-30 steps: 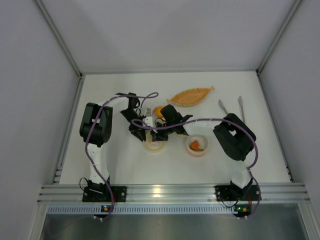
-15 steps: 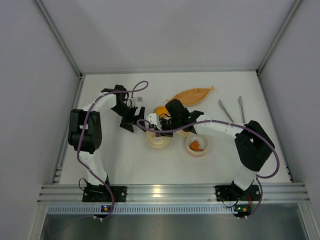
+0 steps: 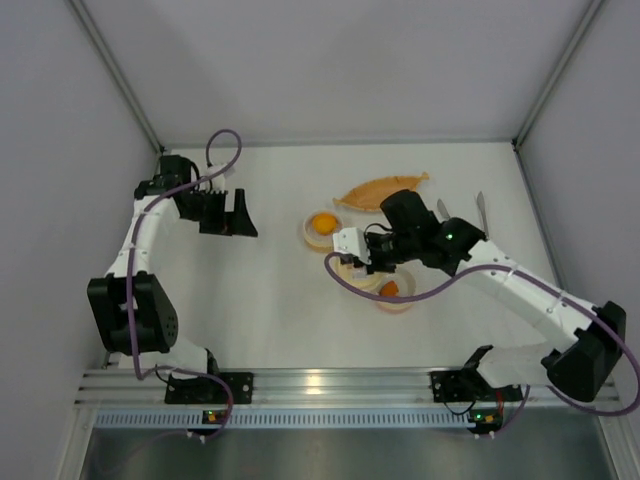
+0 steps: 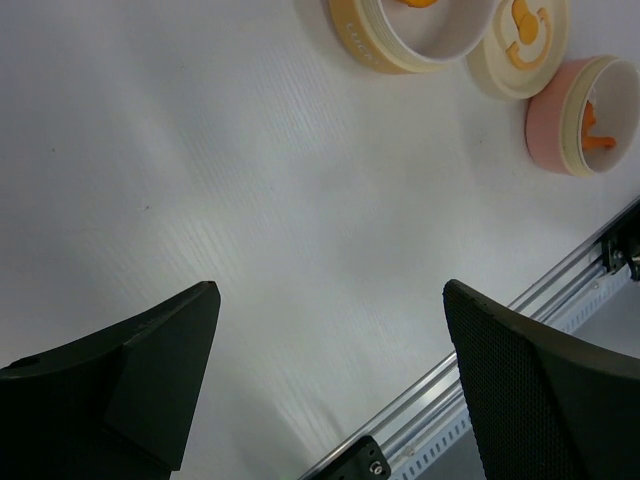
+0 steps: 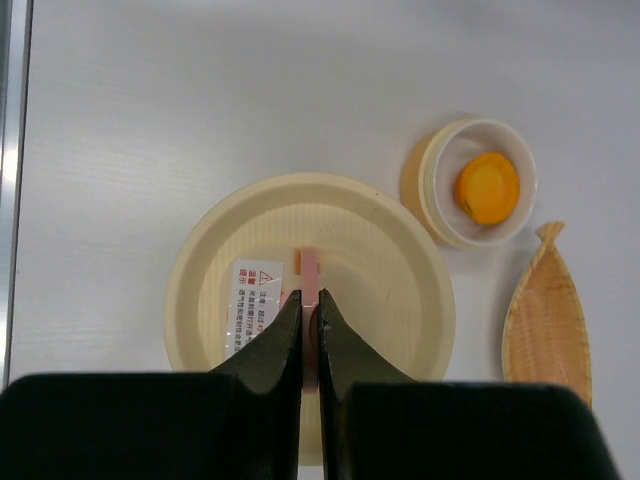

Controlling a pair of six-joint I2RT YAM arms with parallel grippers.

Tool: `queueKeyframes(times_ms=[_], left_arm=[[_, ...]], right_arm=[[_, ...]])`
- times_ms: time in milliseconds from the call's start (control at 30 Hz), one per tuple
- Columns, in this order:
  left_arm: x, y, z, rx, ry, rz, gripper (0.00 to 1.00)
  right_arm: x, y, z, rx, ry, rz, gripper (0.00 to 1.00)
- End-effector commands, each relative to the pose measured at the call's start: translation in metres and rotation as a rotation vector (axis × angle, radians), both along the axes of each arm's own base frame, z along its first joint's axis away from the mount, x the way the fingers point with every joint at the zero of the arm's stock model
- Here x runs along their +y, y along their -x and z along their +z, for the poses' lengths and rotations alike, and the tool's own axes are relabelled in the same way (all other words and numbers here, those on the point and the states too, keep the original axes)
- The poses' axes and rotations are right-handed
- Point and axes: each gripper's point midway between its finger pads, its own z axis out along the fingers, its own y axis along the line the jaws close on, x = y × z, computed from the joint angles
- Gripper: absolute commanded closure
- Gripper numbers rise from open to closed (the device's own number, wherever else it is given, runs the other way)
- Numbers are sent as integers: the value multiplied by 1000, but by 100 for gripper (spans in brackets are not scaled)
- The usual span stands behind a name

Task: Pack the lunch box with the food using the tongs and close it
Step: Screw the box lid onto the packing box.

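nearest the rail [image 4: 480, 400] at the table's [image 4: 250, 150] front edge sat the pink bowl [image 4: 545, 125] with the darker orange bits [image 4: 597, 140] of the food in it, just beside the right pincer [image 5: 311, 300] and a little nearer. that pincer was clenched on a pink tab [image 5: 310, 262] standing up from a round cream lid [image 5: 390, 270], which lay directly under its fingers. beyond it and slightly left, the cream bowl [image 5: 428, 190] held the round yellow-orange lump [image 5: 487, 187], apart from the lid and touched by neither pincer. farther again lay the orange leaf-shaped dish [image 5: 547, 320]. to the right of the dish the tongs [image 3: 481, 210] lay on the table past the right arm, their near ends hidden behind it, well apart from both pincers. the left pincer [image 3: 228, 216] was released, jaws spread wide with nothing between them, over the table at the far left, well away from all the food.

the right wrist view showed the lid's sticker and the tab in the grip, which the top view hid under the arm. it did not take in the pink bowl. the left wrist view showed a cream round piece [image 4: 520, 45] with orange bits on it between the two bowls. whether this was the lid or a piece under it could not be told.
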Motion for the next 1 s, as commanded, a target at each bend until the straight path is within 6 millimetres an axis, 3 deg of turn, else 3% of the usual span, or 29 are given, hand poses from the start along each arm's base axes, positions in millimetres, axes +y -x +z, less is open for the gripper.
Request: queueKeyframes(times_ms=[0, 167, 300, 400, 433, 500, 533, 567, 600, 667, 800, 967], left_arm=[[2, 2, 10, -129, -35, -51, 2], [0, 12, 8, -148, -40, -89, 2], [-7, 17, 4, -135, 2, -116, 2], [-9, 17, 5, -131, 20, -118, 2], [-9, 17, 5, -129, 19, -116, 2], [-9, 16, 4, -128, 18, -110, 2], [-9, 15, 3, -125, 19, -106, 2], [-8, 15, 2, -123, 17, -104, 2], [-8, 14, 1, -117, 19, -99, 2], [-8, 13, 0, -113, 21, -96, 2], [-8, 9, -1, -96, 25, -90, 2], [-5, 6, -4, -82, 7, -78, 2]], right_arm=[[-62, 17, 3, 24, 124, -58, 100], [-112, 34, 12, -14, 100, -44, 100], [-139, 25, -5, -179, 119, -3, 100], [-137, 17, -11, -233, 112, 58, 100], [-137, 18, -25, -163, 146, 86, 100], [-134, 23, -34, -94, 162, 195, 100], [-135, 18, -23, -82, 156, 216, 100], [-137, 30, -39, 95, 171, 253, 100], [-132, 21, -28, 99, 137, 280, 100], [-131, 20, -36, 201, 117, 339, 100], [-129, 2, -44, 142, 89, 398, 100], [-119, 0, -42, 103, 14, 422, 100]])
